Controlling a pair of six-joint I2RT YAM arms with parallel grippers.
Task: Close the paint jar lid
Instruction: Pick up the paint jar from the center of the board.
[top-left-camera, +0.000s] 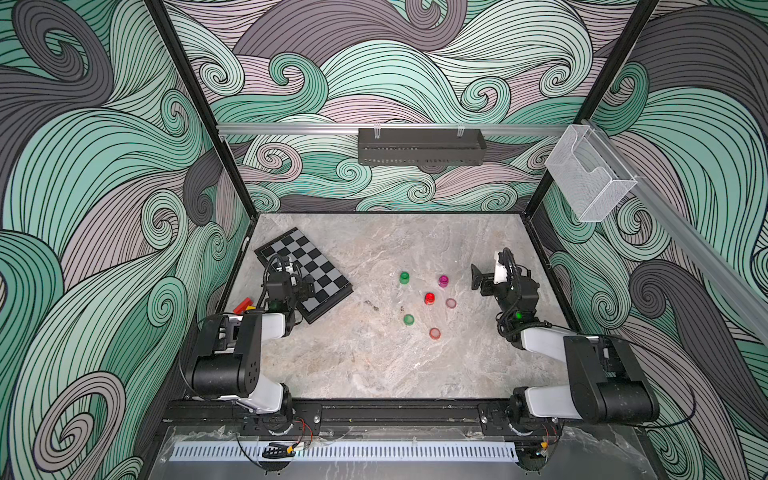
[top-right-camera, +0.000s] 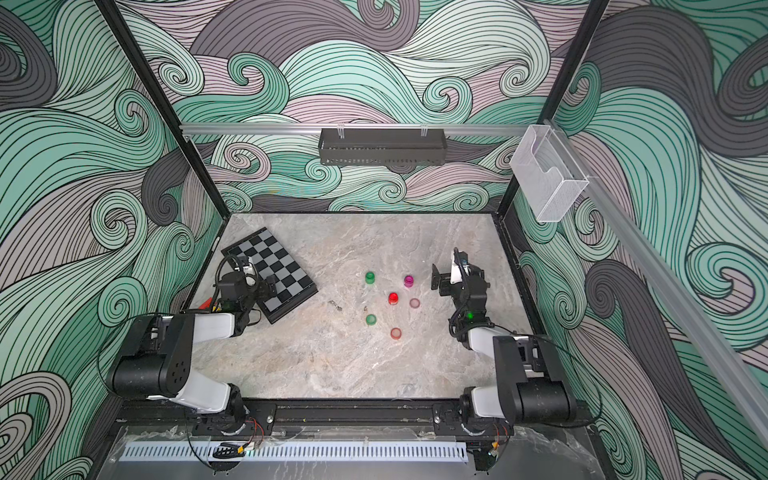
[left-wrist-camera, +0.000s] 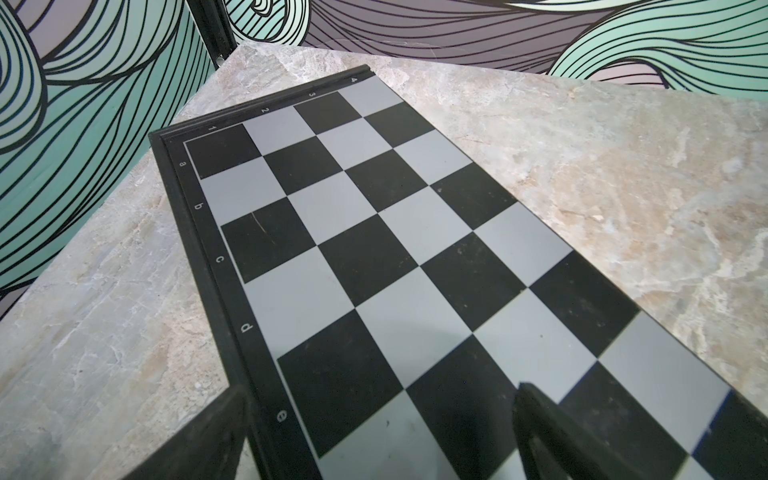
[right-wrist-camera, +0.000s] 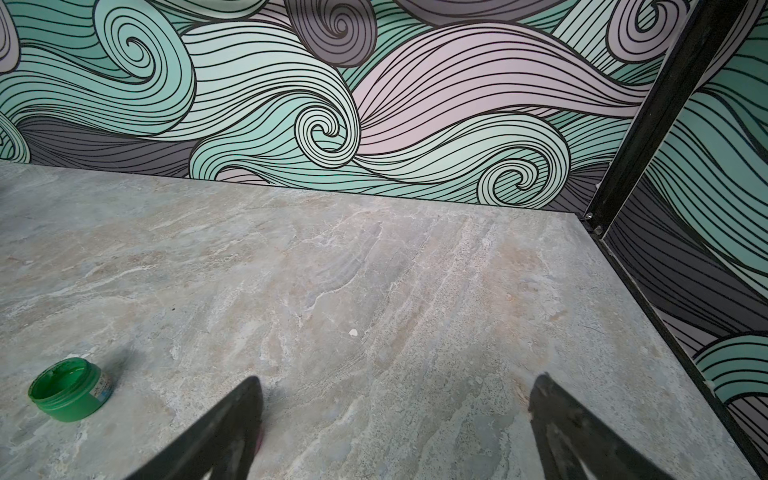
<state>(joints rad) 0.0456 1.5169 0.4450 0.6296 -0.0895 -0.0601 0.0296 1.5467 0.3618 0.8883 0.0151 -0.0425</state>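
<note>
Three small paint jars stand open on the marble table, seen in both top views: green (top-left-camera: 404, 277), magenta (top-left-camera: 443, 281) and red (top-left-camera: 429, 298). Their loose lids lie nearby: a pale pink lid (top-left-camera: 451, 303), a green lid (top-left-camera: 409, 319) and a red lid (top-left-camera: 434, 333). In the right wrist view the green jar (right-wrist-camera: 70, 388) shows paint inside. My right gripper (top-left-camera: 480, 277) (right-wrist-camera: 397, 380) hovers open just right of the magenta jar, holding nothing. My left gripper (top-left-camera: 305, 283) (left-wrist-camera: 380, 390) is open above the chessboard, far from the jars.
A folded chessboard (top-left-camera: 328, 270) lies at the back left under the left gripper. A red and yellow object (top-left-camera: 244, 306) sits by the left wall. A black rack (top-left-camera: 422, 146) hangs on the back wall and a clear mesh basket (top-left-camera: 590, 174) on the right rail.
</note>
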